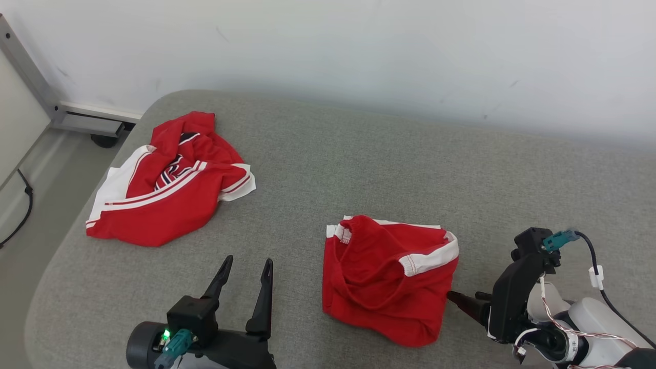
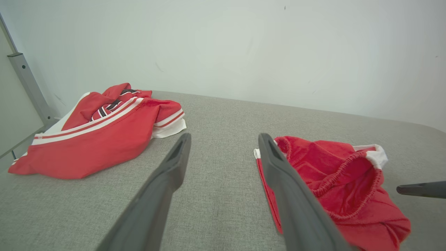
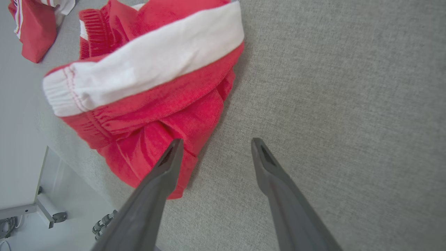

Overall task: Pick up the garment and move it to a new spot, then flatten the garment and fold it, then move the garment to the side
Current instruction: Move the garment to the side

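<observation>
A crumpled red garment (image 1: 389, 277) with white waistband trim lies on the grey padded table (image 1: 359, 164), near the front middle. It also shows in the left wrist view as the red garment (image 2: 341, 174) and in the right wrist view as the red garment (image 3: 146, 69). My left gripper (image 1: 247, 261) stands open just left of it, above the table, its fingers apart (image 2: 224, 137). My right gripper (image 1: 464, 297) is open at the garment's lower right edge, pointing at it (image 3: 216, 141), with nothing between the fingers. One right finger (image 2: 418, 189) shows past the garment.
A second red garment with white and dark stripes (image 1: 169, 184) lies bunched at the table's far left (image 2: 97, 136). A white wall runs behind the table. A metal frame (image 1: 31, 77) and a dark cable (image 1: 23, 205) stand on the floor to the left.
</observation>
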You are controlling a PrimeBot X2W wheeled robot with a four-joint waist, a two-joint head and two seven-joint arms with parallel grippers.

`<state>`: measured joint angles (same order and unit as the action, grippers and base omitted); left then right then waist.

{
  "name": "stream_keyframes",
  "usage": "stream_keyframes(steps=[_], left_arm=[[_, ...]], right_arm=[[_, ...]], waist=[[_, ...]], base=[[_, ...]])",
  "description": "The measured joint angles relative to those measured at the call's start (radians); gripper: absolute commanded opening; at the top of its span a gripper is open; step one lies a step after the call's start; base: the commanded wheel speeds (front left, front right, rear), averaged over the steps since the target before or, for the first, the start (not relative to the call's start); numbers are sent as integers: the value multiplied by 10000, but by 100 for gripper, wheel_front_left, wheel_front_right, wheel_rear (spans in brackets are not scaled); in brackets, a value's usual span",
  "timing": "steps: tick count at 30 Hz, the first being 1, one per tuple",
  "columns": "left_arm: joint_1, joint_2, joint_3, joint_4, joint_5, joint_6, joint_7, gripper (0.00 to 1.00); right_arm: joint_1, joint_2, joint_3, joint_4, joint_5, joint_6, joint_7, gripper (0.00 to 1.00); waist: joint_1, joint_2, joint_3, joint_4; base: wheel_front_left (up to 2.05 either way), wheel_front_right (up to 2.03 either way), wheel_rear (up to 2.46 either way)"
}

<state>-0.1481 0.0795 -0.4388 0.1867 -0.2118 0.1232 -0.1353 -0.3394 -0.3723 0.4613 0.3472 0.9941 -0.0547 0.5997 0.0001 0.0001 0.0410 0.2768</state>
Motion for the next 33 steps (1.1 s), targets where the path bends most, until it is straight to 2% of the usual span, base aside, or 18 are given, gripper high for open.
stream_keyframes(steps=[13,22,23,24,25,30,33], left_arm=[[-45,-105,-44,10,-48,2,40,100],[-201,-146,-88,115,-77,8,38,100],[-266,-157,-104,138,-82,8,38,100],[-293,-167,-117,151,-94,8,38,100],[-299,-173,-123,182,-104,8,36,100],[-299,-180,-111,274,-171,8,13,100],[-298,-184,-92,332,-182,8,12,100]], right_arm=[[-430,481,-117,813,107,-330,165,100],[-927,675,146,1452,-13,-424,443,100],[-997,715,148,1511,-12,-424,476,78],[-1040,757,148,1542,-12,-424,506,18],[-1067,819,142,1599,0,-424,514,0],[-1232,966,144,1728,86,-408,537,0],[-1244,894,75,1732,90,-270,566,0]], waist=[[0,0,220,427],[0,0,409,564],[0,0,420,581],[1,-1,429,601],[0,0,436,620],[1,0,433,643],[0,0,411,621]], base=[[0,0,0],[0,0,0],[0,0,0],[0,0,0],[0,0,0],[0,0,0],[0,0,0]])
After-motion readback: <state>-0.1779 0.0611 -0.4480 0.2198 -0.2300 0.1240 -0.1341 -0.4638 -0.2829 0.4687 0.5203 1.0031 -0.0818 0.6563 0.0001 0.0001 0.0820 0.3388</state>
